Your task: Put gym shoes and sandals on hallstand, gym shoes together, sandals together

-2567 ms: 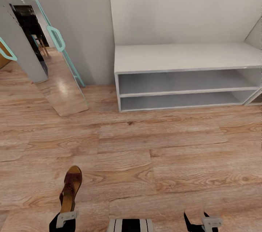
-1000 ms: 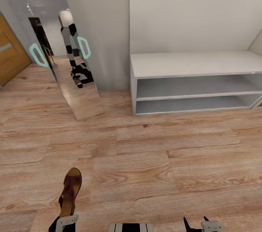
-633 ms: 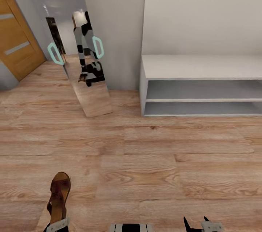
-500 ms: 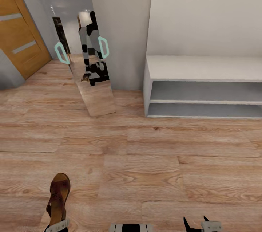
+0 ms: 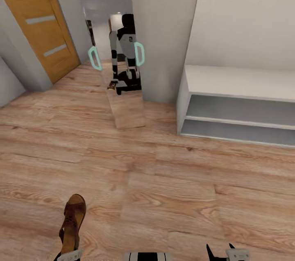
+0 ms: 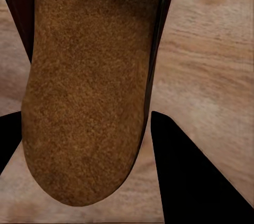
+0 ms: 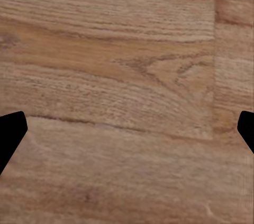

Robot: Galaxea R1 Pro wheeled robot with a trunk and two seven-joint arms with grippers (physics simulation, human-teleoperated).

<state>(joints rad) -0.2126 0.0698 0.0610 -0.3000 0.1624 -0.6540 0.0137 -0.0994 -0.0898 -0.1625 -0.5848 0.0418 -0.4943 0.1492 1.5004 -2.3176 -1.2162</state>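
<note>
nearest to us, at the bottom edge of the head view, our left gripper holds a brown sandal by its heel end, the toe pointing away from us over the wood-plank floor. in the left wrist view the sandal's tan footbed lies between the two dark fingers, which close against its sides, so the gripper is clamped on it. our right gripper peeks in at the bottom right; in the right wrist view its fingertips sit far apart at the frame's edges with bare planks between them, spread wide and holding nothing.

farther off, a tall mirror leans against the grey wall and shows our own reflection. to its right stands the pale hallstand, its bench top and two open shelves bare. at far left is an orange wooden door.
</note>
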